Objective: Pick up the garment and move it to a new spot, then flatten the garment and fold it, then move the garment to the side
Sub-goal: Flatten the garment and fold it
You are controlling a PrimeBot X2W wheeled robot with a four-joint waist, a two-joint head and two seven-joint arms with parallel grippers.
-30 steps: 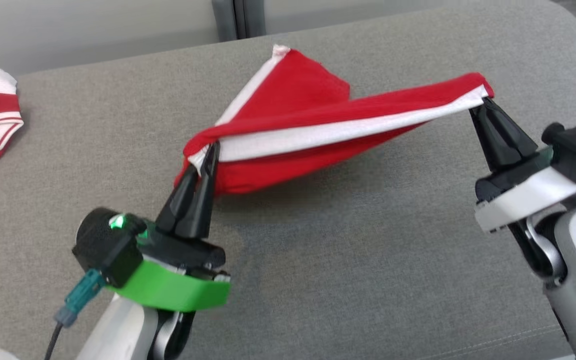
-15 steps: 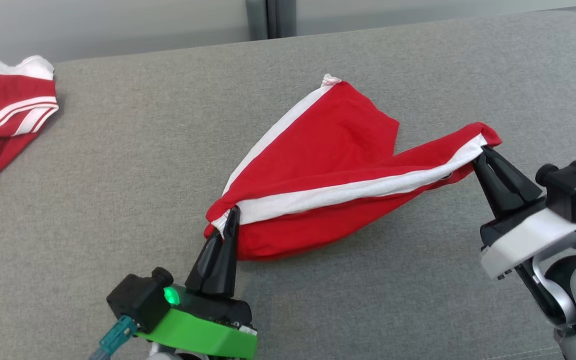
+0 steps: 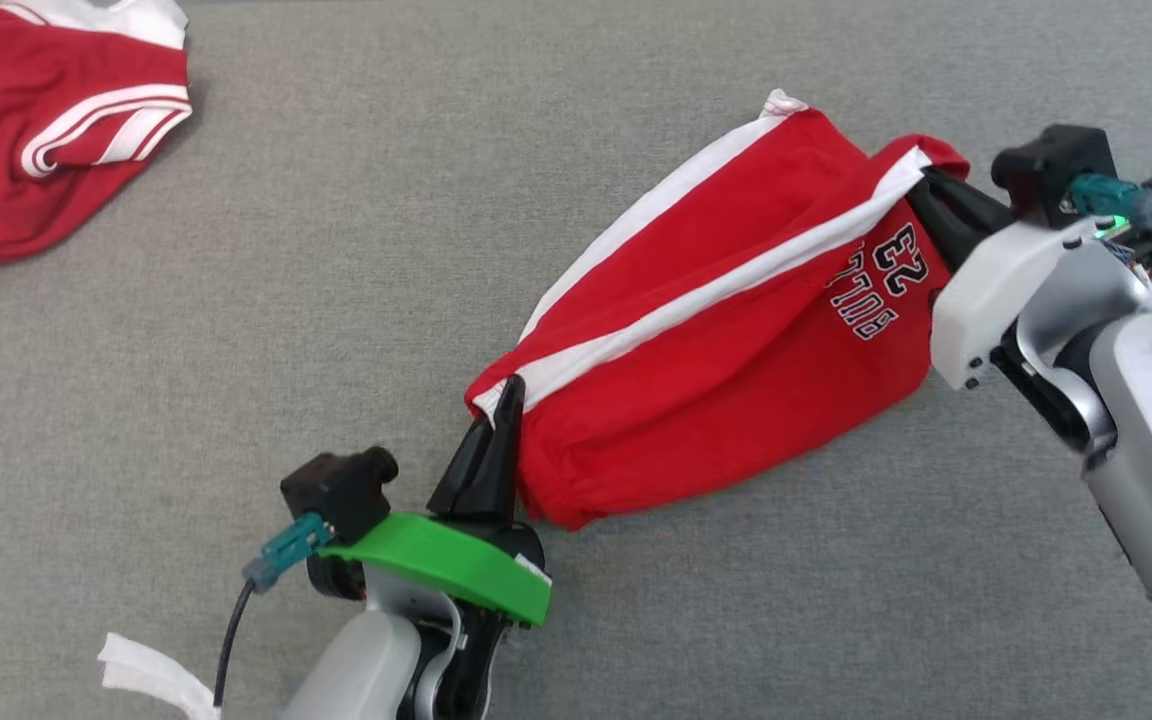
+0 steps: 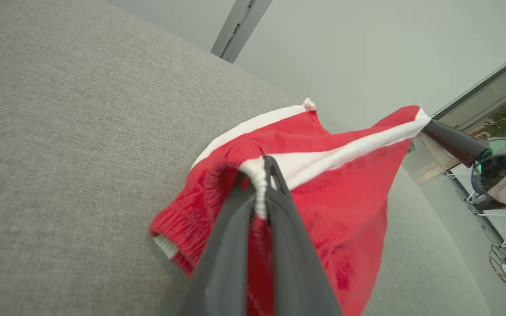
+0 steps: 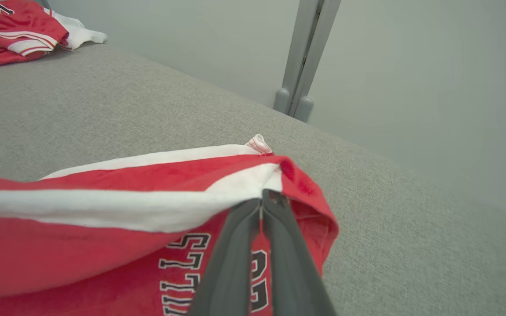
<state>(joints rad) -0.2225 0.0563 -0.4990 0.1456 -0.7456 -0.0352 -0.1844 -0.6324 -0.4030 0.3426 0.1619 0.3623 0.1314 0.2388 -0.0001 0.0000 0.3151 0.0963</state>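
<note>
Shorts now show their number, pinched by left tool, right tool

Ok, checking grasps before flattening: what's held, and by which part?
The red shorts, by both: left gripper shut on the white side stripe at the elastic waistband, right gripper shut on that stripe's other end, at the leg hem.

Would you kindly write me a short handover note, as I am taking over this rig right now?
Grippers: the left gripper is shut on the waistband end of the shorts; the right gripper is shut on the opposite end.
Things: the shorts hang stretched between both grippers, sagging toward the grey cushion. A red jersey lies at the cushion's far left.
Done: shorts picked up.
Left: lay them down at the new spot, flatten, fold, move aside.
</note>
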